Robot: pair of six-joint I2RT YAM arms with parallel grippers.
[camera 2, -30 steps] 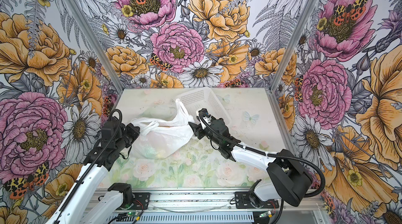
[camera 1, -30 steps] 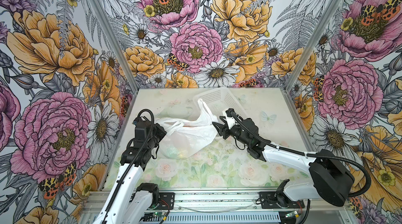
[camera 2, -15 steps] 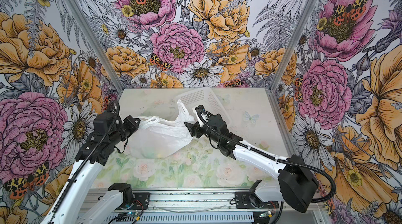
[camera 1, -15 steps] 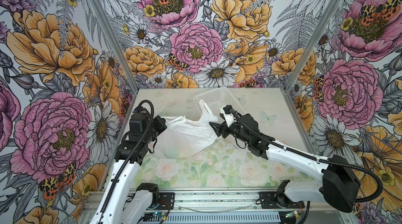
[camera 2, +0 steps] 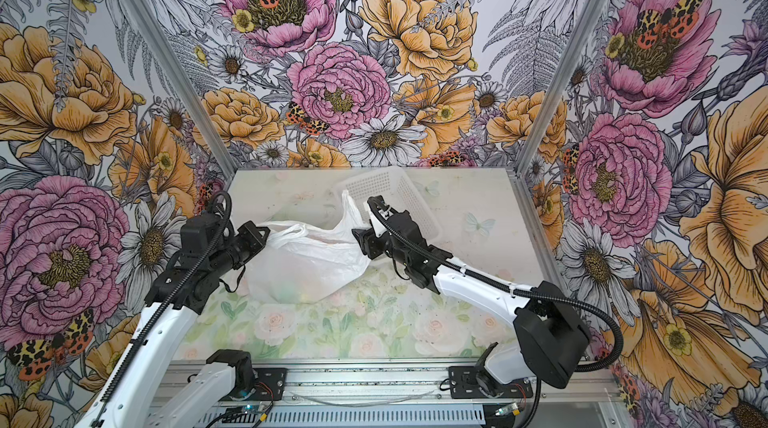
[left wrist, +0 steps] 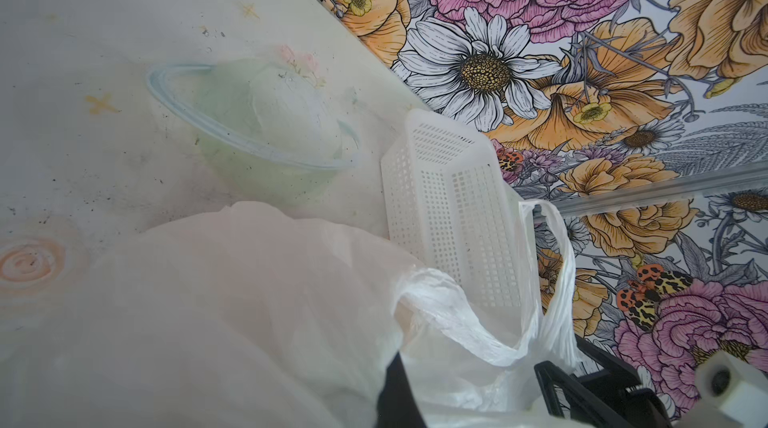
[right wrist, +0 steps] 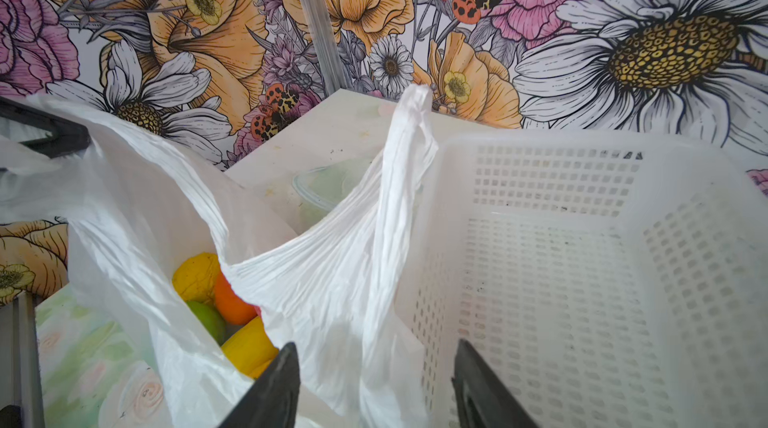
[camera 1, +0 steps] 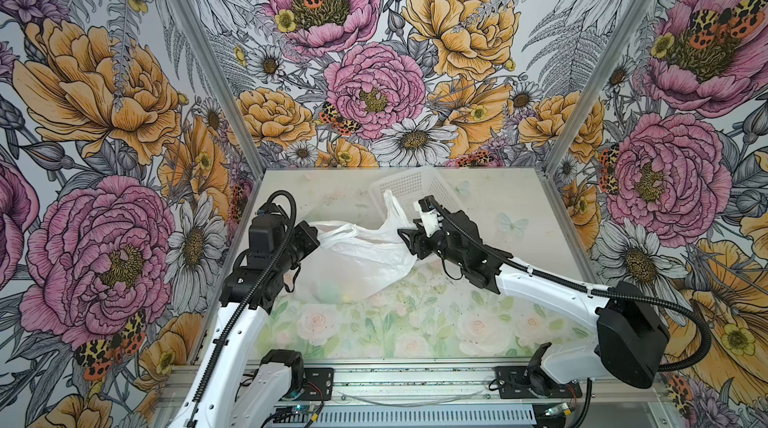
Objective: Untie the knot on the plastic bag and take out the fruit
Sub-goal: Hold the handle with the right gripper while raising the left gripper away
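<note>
At the bag's 9 o'clock edge, the left gripper (camera 1: 312, 235) is clamped on a fold of the plastic bag (camera 1: 357, 257), pinning that side of the rim. Across the middle of the table (camera 1: 415, 322) the bag lies slumped with its mouth gaping. The drooping handle loop (camera 1: 337, 230) sags beside the left gripper, and the upright handle loop (camera 1: 390, 204) stands free at the bag's 1 o'clock. No knot shows between them, so the untying looks finished. Down inside the mouth the fruit (right wrist: 230, 301) lies heaped, with yellow, orange and green pieces visible in the right wrist view; none is out on the table. At the bag's 3 o'clock the right gripper (camera 1: 406, 239) has its jaws apart, astride the rim plastic without pinching it. Further on, at 1 o'clock, the white basket (camera 1: 415, 186) stands empty, just beside the bag. By my judgement, what is left is to reach in and lift out every piece.
</note>
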